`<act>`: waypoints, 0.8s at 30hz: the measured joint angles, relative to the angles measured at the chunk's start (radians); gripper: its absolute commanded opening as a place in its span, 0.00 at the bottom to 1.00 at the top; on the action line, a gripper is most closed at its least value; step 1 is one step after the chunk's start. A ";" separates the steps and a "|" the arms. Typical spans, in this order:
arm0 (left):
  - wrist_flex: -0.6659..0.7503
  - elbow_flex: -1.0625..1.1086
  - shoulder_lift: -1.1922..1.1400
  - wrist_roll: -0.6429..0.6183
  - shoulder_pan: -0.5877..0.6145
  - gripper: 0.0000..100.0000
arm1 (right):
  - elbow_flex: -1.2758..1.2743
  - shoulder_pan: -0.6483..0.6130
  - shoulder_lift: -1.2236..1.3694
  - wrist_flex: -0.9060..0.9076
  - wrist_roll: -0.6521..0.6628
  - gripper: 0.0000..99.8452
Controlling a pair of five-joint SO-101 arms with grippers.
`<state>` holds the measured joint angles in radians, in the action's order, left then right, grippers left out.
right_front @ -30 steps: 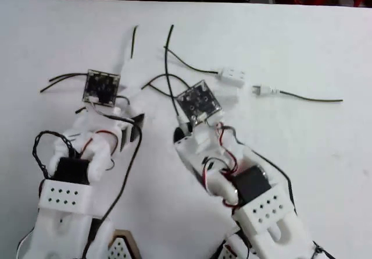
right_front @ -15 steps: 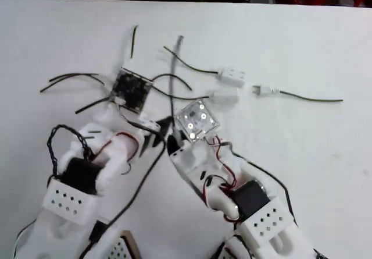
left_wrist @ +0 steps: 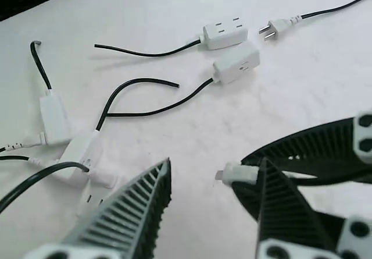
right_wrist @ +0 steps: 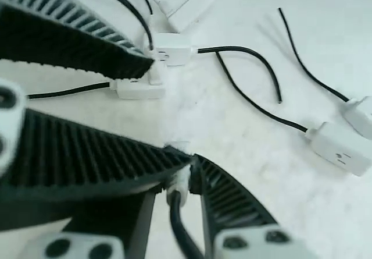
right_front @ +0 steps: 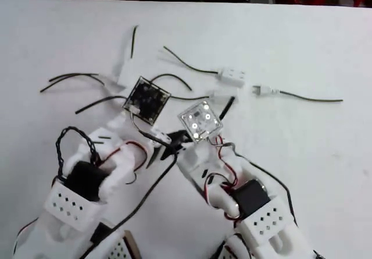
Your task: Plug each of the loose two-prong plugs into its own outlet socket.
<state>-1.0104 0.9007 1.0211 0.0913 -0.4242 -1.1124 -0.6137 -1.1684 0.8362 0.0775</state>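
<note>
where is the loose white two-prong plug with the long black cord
In the high view the white two-prong plug lies on the white table, right of centre, its prongs facing the white outlet socket close by, not inserted.

White sockets (left_wrist: 225,33), white loose plug (left_wrist: 278,27), black cords (left_wrist: 145,54), white table (left_wrist: 174,3), left pincer (left_wrist: 215,165) ribbed and seemingly black

A: The tabletop (right_front: 325,49)?
B: White, matt, faintly grainy.
A: The outlet sockets (left_wrist: 224,33)?
B: Smooth white plastic with a slight sheen. The loose plug (right_front: 258,89), toward two o'clock, has bare metal prongs. The cords (left_wrist: 151,54) wear black rubbery sheathing.
A: The left pincer (left_wrist: 215,167)?
B: Matt black plastic, ribbed — the arm shells (right_front: 67,198) are white plastic, rougher.
</note>
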 measured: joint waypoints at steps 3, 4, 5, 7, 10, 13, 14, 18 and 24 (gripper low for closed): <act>-0.006 0.000 0.000 0.000 0.046 0.28 | 0.002 0.114 0.000 -0.035 -0.029 0.02; -0.008 0.000 -0.002 0.006 0.063 0.28 | 0.002 0.158 -0.002 -0.057 -0.055 0.02; -0.002 0.002 -0.002 0.023 0.077 0.28 | 0.002 0.203 -0.002 -0.081 -0.077 0.02; 0.032 0.015 -0.002 0.060 0.101 0.28 | 0.002 0.299 -0.002 -0.130 -0.126 0.02; 0.121 0.075 -0.002 0.114 0.101 0.28 | 0.002 0.423 -0.002 -0.198 -0.216 0.02; 0.239 0.141 -0.002 0.170 0.097 0.28 | -0.028 0.531 -0.002 -0.270 -0.293 0.02; 0.275 0.158 -0.003 0.187 0.084 0.28 | -0.041 0.557 -0.002 -0.296 -0.310 0.02; 0.353 0.160 -0.061 0.219 0.031 0.28 | -0.092 0.640 0.000 -0.402 -0.356 0.02; 0.384 -0.002 -0.377 0.229 -0.023 0.28 | -0.101 0.738 -0.002 -0.453 -0.422 0.02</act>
<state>-0.6268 0.8991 0.6437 0.3199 -0.4473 -1.2137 0.1243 -1.1699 0.3836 -0.3445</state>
